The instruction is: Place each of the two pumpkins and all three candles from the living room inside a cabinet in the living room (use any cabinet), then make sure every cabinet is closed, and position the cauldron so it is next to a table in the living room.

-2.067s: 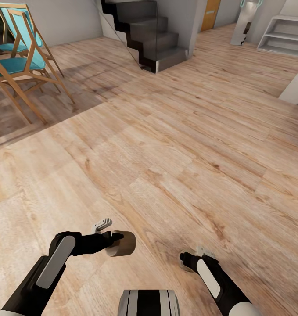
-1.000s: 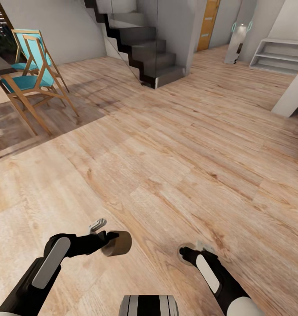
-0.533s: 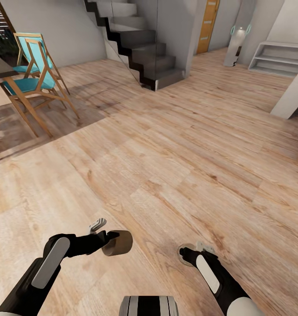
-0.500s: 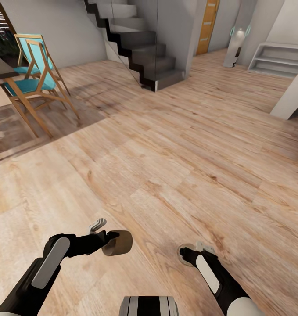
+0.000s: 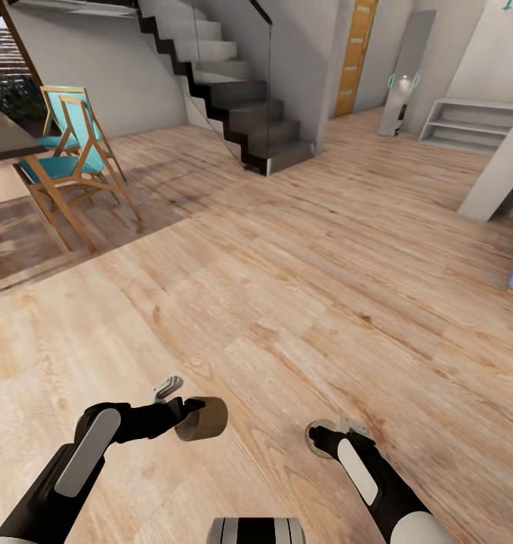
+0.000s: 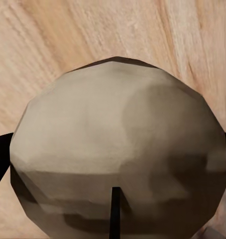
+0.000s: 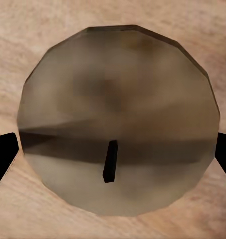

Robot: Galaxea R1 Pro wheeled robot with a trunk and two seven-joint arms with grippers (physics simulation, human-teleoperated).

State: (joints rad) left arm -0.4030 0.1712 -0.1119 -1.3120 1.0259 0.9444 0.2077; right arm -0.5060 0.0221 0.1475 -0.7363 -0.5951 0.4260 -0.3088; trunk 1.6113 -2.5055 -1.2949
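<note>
Closest in, the left gripper (image 5: 186, 408) has its jaws pinching a beige candle (image 5: 203, 418) sideways over the wood floor (image 5: 286, 287); the right gripper (image 5: 316, 438) pinches a second candle (image 7: 117, 124) too. Beyond stand teal chairs (image 5: 63, 155), farther off a dark staircase (image 5: 241, 113).

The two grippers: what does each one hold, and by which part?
Each holds a short beige cylindrical candle with a dark wick, clamped by its round side: left gripper one candle, right gripper another.
</note>
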